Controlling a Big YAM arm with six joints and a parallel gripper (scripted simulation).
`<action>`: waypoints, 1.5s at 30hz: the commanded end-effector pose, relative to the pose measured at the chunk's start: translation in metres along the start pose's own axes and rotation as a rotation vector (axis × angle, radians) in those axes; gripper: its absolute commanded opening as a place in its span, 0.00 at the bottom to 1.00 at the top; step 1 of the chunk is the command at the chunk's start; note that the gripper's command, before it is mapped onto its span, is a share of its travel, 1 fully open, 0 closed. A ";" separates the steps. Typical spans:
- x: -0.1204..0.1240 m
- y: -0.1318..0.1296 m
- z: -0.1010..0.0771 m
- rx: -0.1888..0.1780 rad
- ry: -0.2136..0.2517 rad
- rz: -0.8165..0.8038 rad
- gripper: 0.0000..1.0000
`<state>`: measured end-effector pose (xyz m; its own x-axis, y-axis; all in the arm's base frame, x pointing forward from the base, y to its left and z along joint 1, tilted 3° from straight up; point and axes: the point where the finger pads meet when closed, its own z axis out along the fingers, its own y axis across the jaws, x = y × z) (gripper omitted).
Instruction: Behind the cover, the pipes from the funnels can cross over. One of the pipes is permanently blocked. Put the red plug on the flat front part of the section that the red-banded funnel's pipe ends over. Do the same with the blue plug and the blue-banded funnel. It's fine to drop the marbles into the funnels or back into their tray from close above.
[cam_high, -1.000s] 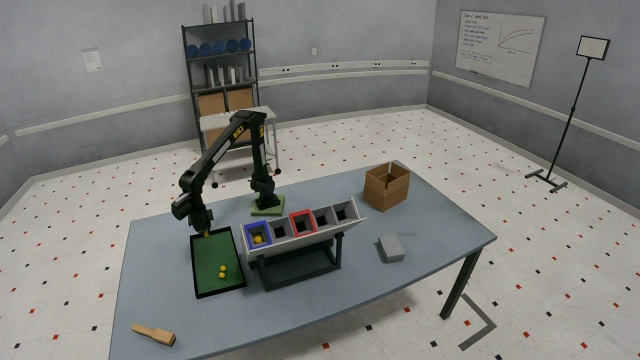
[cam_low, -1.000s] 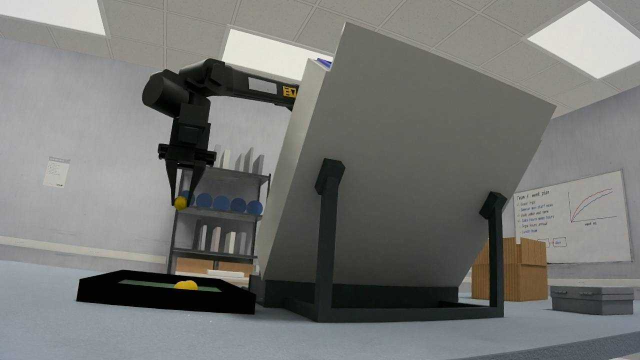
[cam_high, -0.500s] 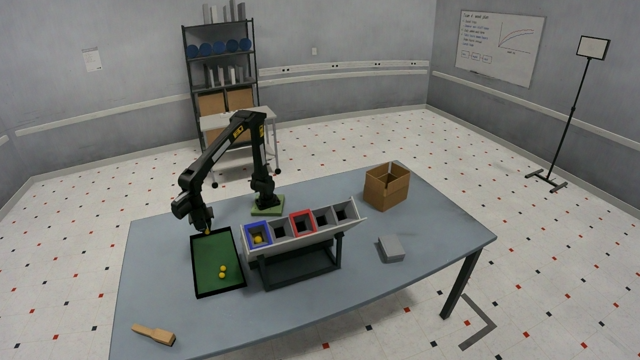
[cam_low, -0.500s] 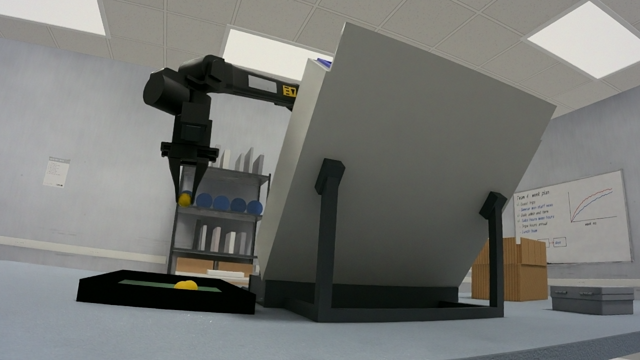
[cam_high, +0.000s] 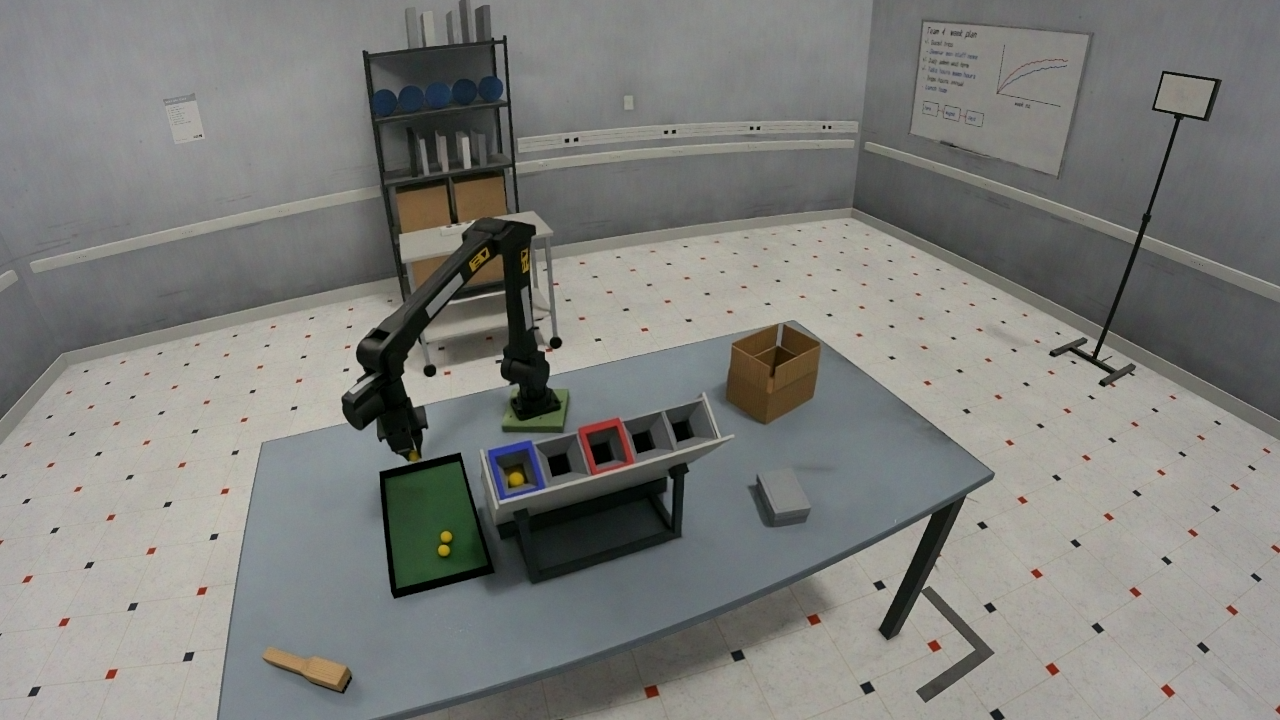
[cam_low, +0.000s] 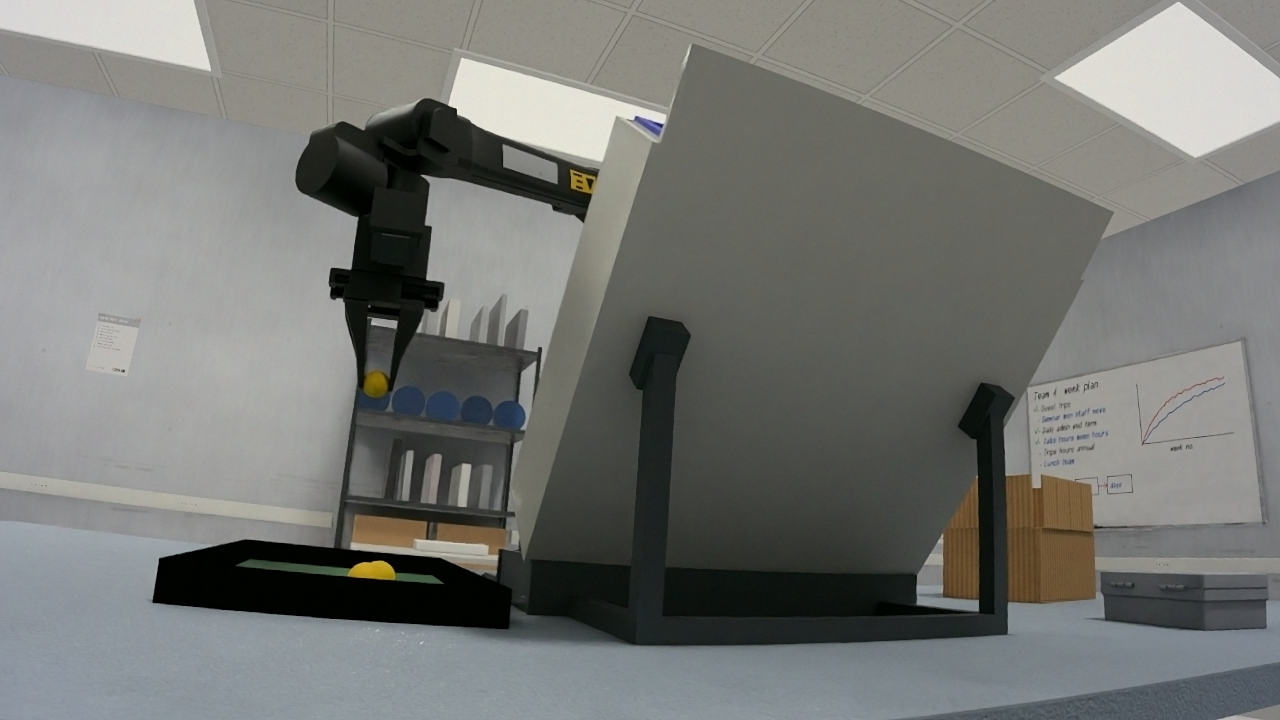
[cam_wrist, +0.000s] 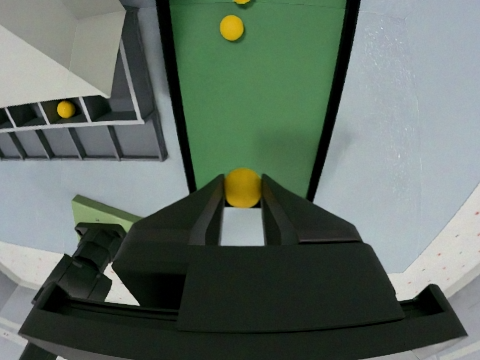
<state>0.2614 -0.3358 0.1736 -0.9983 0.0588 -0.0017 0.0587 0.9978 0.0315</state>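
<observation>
My gripper (cam_high: 413, 454) is shut on a yellow marble (cam_wrist: 242, 187) and holds it above the far end of the green tray (cam_high: 434, 522); the marble also shows in the exterior view (cam_low: 375, 383). Two more marbles (cam_high: 443, 543) lie near the tray's front end. The funnel rack (cam_high: 604, 452) stands right of the tray. A marble (cam_high: 515, 479) sits in its blue-banded funnel (cam_high: 516, 467). The red-banded funnel (cam_high: 605, 445) looks empty. In the wrist view another marble (cam_wrist: 65, 109) lies in one section under the white cover (cam_wrist: 55, 45). No red or blue plug is in view.
A cardboard box (cam_high: 773, 371) stands at the back right of the table. A grey box (cam_high: 783, 497) lies right of the rack. A wooden brush (cam_high: 307, 669) lies at the front left corner. The arm's base (cam_high: 535, 407) is behind the rack.
</observation>
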 end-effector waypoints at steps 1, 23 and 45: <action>-0.015 -0.012 -0.025 0.058 -0.048 -0.004 0.00; -0.016 -0.012 -0.026 0.018 -0.016 -0.003 0.00; -0.024 0.020 -0.046 0.060 -0.100 -0.006 0.00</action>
<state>0.2749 -0.3370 0.1919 -0.9969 0.0589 -0.0528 0.0588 0.9983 0.0037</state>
